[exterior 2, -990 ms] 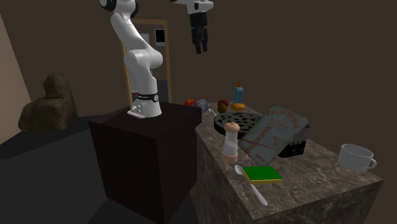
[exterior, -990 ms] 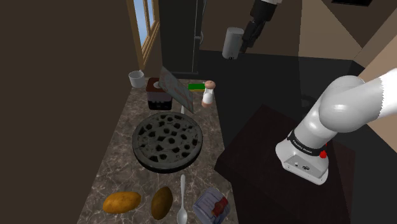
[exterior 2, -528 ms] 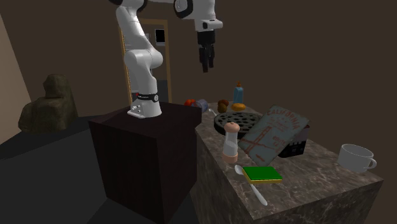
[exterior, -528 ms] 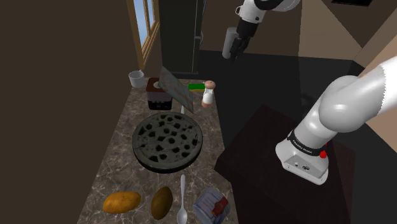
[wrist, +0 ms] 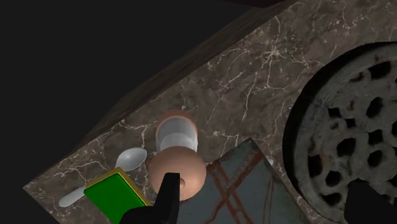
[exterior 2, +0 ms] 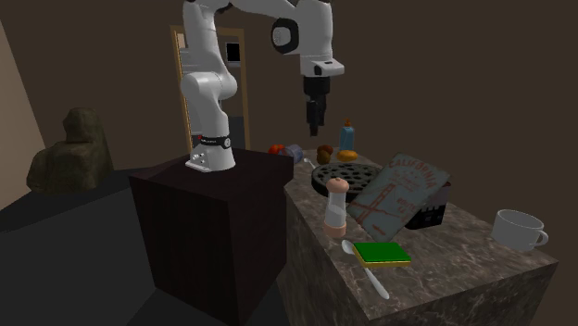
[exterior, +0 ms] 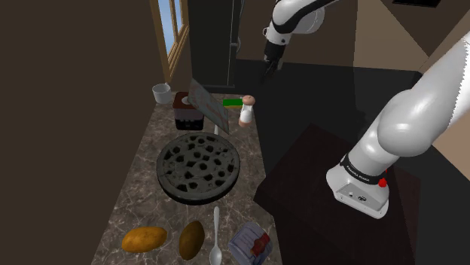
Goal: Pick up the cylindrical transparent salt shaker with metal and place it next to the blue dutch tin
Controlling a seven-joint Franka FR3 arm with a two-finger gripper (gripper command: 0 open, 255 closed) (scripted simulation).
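Observation:
The salt shaker stands upright near the counter's edge, a clear body under a rounded pinkish cap. Right beside it the blue dutch tin, a flat blue-grey lid-like piece with red line drawings, leans against a dark box. My gripper hangs well above the counter, a good way over the shaker. In the wrist view the gripper is open, its fingers wide apart; the shaker lies just beyond the one finger and the tin between them.
A round dark perforated trivet takes up the counter's middle. A green block and a spoon lie close to the shaker. A white cup stands at the far end; potatoes and another spoon lie near.
The arm has swung over the counter and come down: the gripper moved to the left in the shoulder view, and right and lower in the second exterior view. Objects have not moved.

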